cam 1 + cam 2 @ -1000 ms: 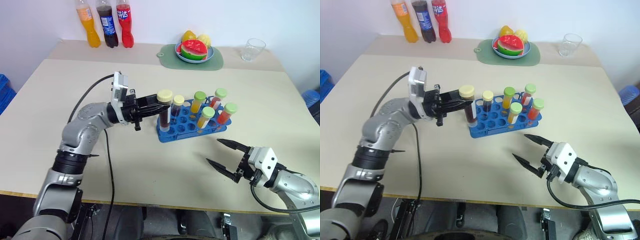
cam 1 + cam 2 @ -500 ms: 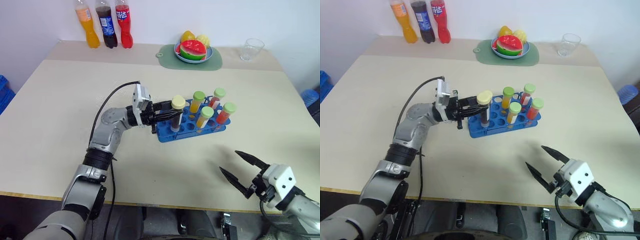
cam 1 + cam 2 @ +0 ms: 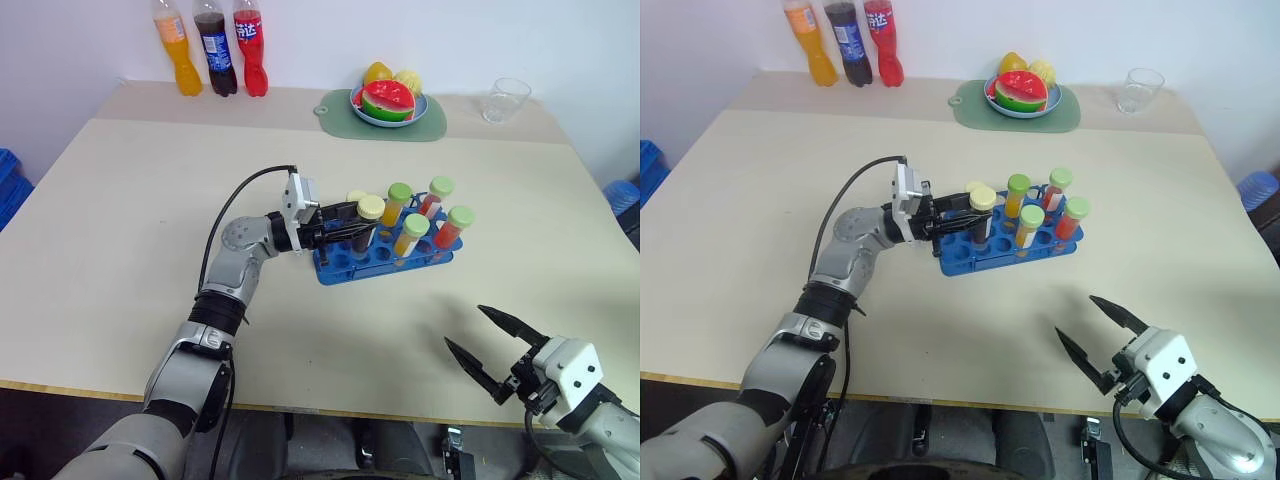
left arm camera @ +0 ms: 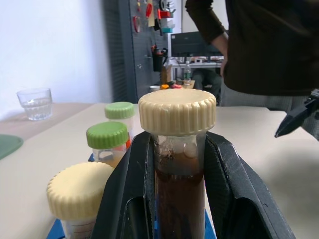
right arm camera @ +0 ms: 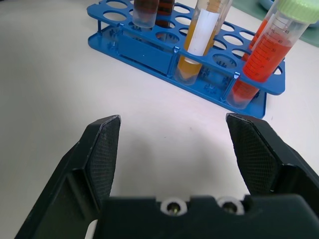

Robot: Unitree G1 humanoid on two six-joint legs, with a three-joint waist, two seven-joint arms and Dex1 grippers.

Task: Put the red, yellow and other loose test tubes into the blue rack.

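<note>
Reaching in from the left, my left gripper [image 3: 348, 226] is pinched on a clear test tube of dark brown liquid with a cream screw cap [image 3: 369, 209], holding it upright just under the cap so that the bottom can find a hole. I read it as standing in, or just over, a hole at the left end of the blue plastic rack with round holes [image 3: 352, 266]; I cannot tell whether it is seated. A second cream-capped brown tube [image 4: 79, 191] sits just beside it, which leaves little room for the fingers [image 4: 227, 184] (I would open them slowly).

Further right in the rack stand four green-capped tubes [image 3: 414, 226], two of yellow-orange and two of red liquid, upright and well apart. I see no loose tube on the table, so I judge this one the last.

My right gripper [image 3: 488, 340] hangs low over the near right of the table, fingers spread and empty, clear of the rack so as not to crowd the left arm.

The pale beige tabletop [image 3: 130, 210] is smooth. At its far edge stand three soft-drink bottles [image 3: 210, 45], a plate of fruit on a green mat [image 3: 388, 102] and a clear glass [image 3: 504, 98]. In the left wrist view a person in dark clothes [image 4: 259, 45] stands beyond the table, before a tool wall and a monitor.
</note>
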